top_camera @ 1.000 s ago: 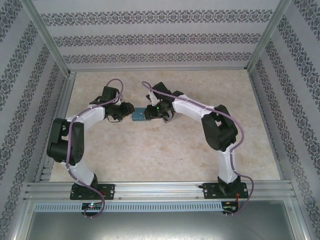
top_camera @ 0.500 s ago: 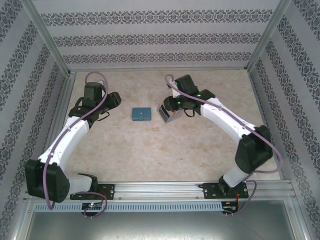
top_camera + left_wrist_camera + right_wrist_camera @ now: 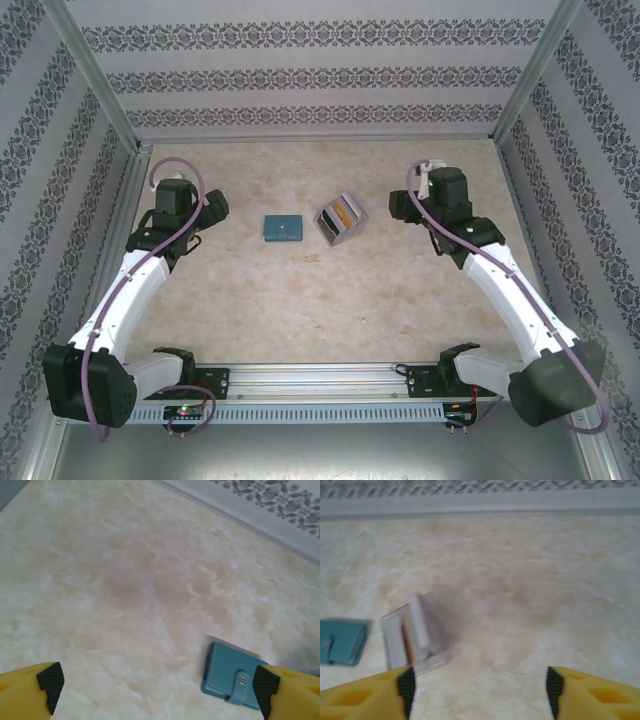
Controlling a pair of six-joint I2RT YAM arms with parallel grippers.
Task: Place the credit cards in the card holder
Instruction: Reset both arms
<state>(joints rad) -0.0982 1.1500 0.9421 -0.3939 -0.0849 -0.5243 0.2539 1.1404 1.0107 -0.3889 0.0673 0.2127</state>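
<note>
The teal card holder (image 3: 283,229) lies shut on the table, its strap tab fastened; it also shows at the lower right of the left wrist view (image 3: 232,676) and at the left edge of the right wrist view (image 3: 342,642). The credit cards (image 3: 340,216) stand in a clear slanted tray (image 3: 352,226) just right of the holder; one orange card edge (image 3: 408,639) is visible. My left gripper (image 3: 215,207) (image 3: 157,690) hangs open to the left of the holder, with nothing between its fingers. My right gripper (image 3: 397,205) (image 3: 477,690) is open and empty, right of the tray.
Patterned walls and metal frame rails (image 3: 130,215) enclose the marble-look table (image 3: 320,310) on three sides. Both arm bases sit on the near rail (image 3: 320,380). Bare table lies in front of the holder and tray.
Both arms have drawn back from the middle, the left one leftward and the right one rightward. The holder has stayed put; the tray now stands uncovered beside it.
</note>
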